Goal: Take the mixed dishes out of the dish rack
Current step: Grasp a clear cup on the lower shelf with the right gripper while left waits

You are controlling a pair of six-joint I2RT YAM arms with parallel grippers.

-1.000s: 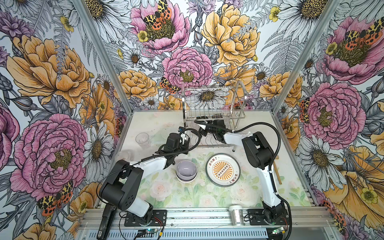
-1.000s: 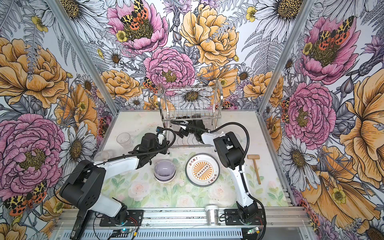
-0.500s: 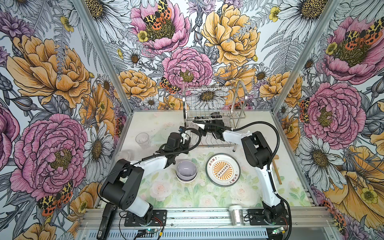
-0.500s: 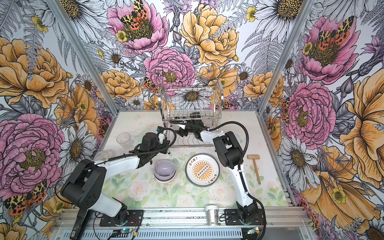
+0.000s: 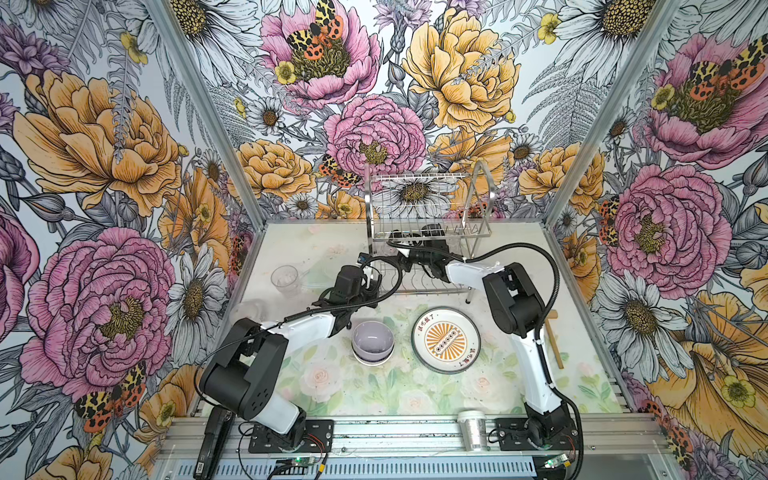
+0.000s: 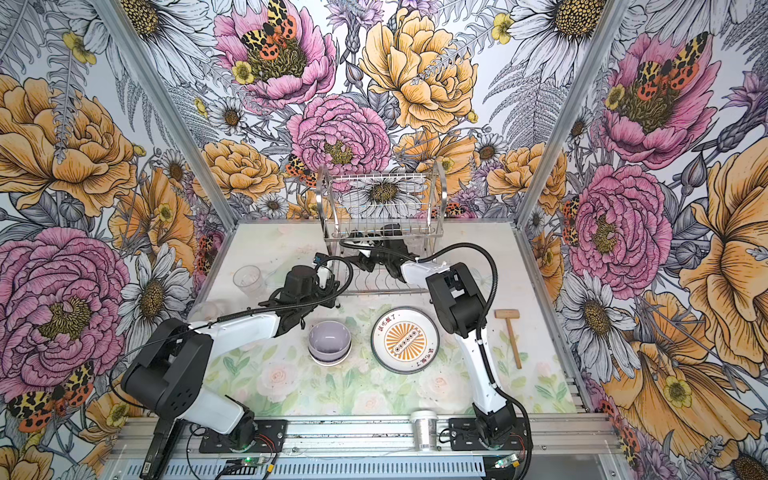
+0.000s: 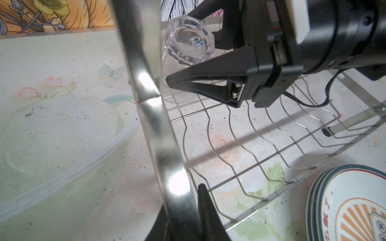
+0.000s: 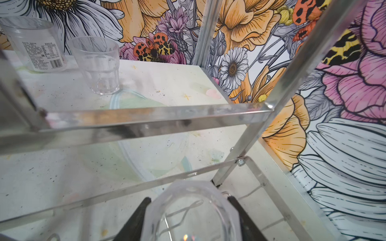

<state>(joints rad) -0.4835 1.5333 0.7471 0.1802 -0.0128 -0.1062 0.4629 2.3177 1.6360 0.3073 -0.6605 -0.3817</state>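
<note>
Right gripper (image 8: 189, 199) clasps the clear glass (image 7: 189, 43) on the dish rack's (image 7: 154, 129) lower tier, pads on opposite walls. Light, rigid, slick, breakable: hold mid-wall, gently. Left gripper (image 7: 180, 201) clamps the rack's side frame.

Here's the left arm (image 5: 309, 328): glossy white links between chunky black joint housings, the big shoulder housing pocked with small round holes. The right arm (image 5: 536, 365) wears the same white and black. Black ribbed cables (image 5: 555, 270) curl off both wrists. Each arm stands on a black base plate (image 5: 320, 430) dotted with silver screws. Up close, the right tool (image 8: 189, 199) has black, hollow-cored wedge fingers (image 7: 208, 77), with a white block (image 7: 298, 20) behind.
</note>
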